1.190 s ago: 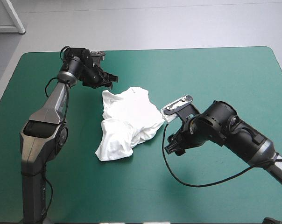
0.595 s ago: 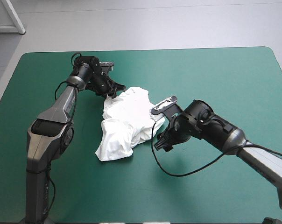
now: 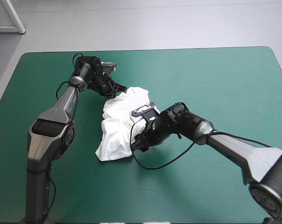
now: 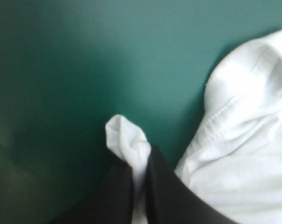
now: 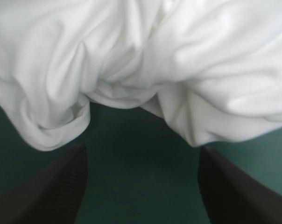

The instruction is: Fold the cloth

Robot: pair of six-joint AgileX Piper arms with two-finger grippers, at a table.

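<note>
T-shirt (image 3: 127, 116) sits as a crumpled white heap a bit left of the middle of the teal-green table cover (image 3: 215, 84), well clear of every edge. Over at the heap's far-left corner is the left gripper (image 3: 116, 91). Its wrist view shows the black fingers pinched nearly together on a small fold of the shirt, with the rest of the fabric bunched just beside it. On the heap's near-right side, the right gripper (image 3: 140, 142) has its fingers spread wide apart over bare cover. The shirt's rumpled edge lies just ahead of the tips.
</note>
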